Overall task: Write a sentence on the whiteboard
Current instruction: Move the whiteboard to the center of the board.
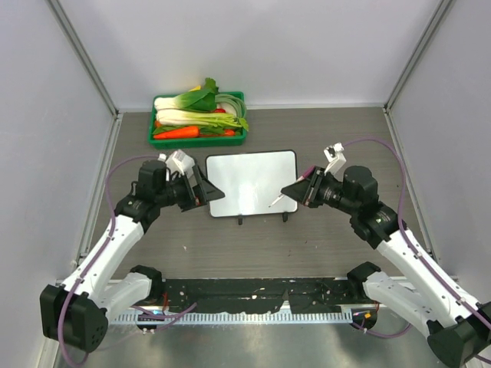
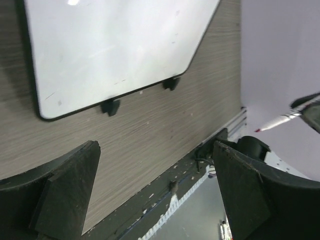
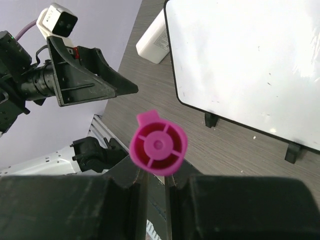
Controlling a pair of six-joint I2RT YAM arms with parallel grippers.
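The left end effector [image 2: 157, 190] hangs wide open just off the left edge of the whiteboard [image 1: 252, 180], which stands mid-table [image 1: 322, 245], and the right end effector [image 3: 156, 180] grips a pink marker [image 3: 158, 145] aimed at the board's near right corner.

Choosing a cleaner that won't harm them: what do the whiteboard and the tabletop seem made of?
The whiteboard looks like a glossy coated panel, melamine or painted metal, I cannot tell which: it mirrors light and has a thin dark rim. The table looks like matte grey-brown wood-grain laminate, given its fine straight streaks without glare; real wood is possible.
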